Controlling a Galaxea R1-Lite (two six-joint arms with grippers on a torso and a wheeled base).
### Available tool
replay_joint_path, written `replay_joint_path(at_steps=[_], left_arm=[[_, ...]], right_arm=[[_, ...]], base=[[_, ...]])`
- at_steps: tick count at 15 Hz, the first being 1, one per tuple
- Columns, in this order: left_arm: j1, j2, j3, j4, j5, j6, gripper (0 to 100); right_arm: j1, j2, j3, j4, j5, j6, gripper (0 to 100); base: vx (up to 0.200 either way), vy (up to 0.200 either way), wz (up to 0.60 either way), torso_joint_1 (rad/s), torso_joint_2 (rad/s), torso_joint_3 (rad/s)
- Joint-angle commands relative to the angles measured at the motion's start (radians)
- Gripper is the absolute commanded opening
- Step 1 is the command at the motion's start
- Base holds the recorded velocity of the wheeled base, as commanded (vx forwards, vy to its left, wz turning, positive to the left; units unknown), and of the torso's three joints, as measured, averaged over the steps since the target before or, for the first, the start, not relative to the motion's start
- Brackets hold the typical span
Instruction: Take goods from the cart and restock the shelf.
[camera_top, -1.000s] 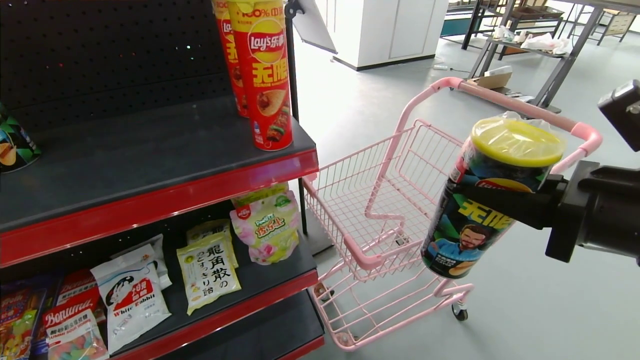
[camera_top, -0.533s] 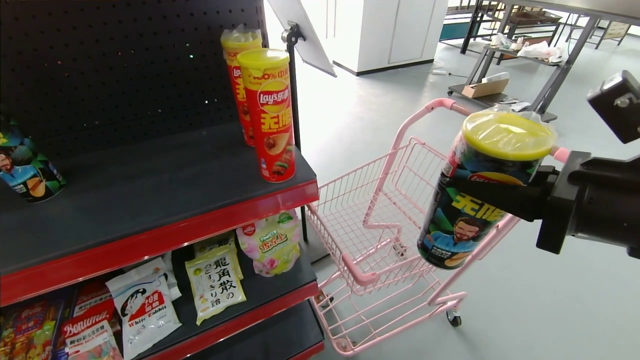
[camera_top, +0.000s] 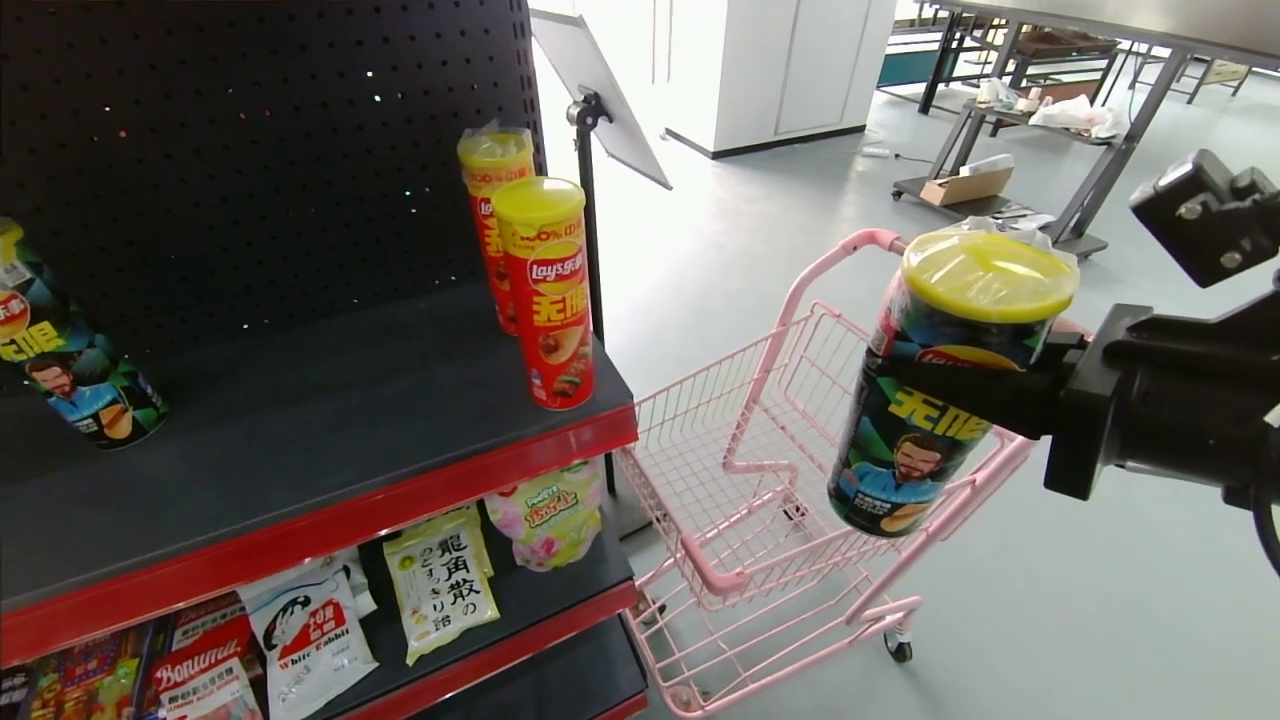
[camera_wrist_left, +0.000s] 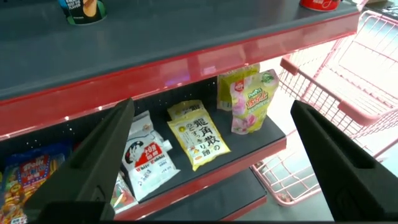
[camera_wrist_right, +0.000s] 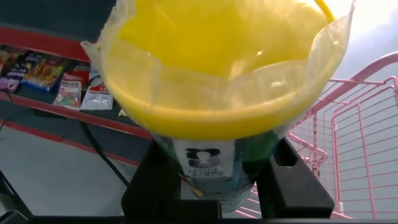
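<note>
My right gripper is shut on a dark green chip can with a yellow plastic-wrapped lid, held upright in the air above the pink cart, to the right of the shelf. In the right wrist view the can's lid sits close above the right gripper. The upper shelf board carries two red chip cans at its right end and a matching dark green can at its far left. My left gripper is open, facing the lower shelf's snack bags.
The cart basket looks empty of goods. A sign on a pole stands at the shelf's right end. The lower shelf holds several snack bags. Open grey floor lies to the right, with metal tables in the room behind.
The head camera has shifted, so the shelf and cart sit lower and more of the left dark can shows. The held can stays in my right gripper, slightly further left.
</note>
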Motion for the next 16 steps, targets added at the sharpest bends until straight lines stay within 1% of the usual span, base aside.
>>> replay_joint_path(at_steps=[1,8,11,16], left_arm=[[0.001,0.001,0.0,0.001,0.0,0.0,100],[0.001,0.001,0.0,0.001,0.0,0.0,100],[-0.001,0.001,0.0,0.001,0.0,0.0,100],[0.001,0.001,0.0,0.001,0.0,0.0,100]], right_arm=[[0.0,0.007,0.001,0.001,0.0,-0.002,0],[0.001,-0.002,0.004,-0.001,0.001,-0.002,0],[0.001,-0.002,0.006,-0.001,-0.002,-0.002,0],[0.003,-0.002,0.009,-0.003,-0.003,-0.004,0]], base=[[-0.2,0.0,0.0,0.08,-0.22,-0.105],[-0.2,0.0,0.0,0.013,-0.02,-0.01],[0.0,0.0,0.0,0.0,0.0,0.0],[0.0,0.0,0.6,0.005,0.0,0.001]])
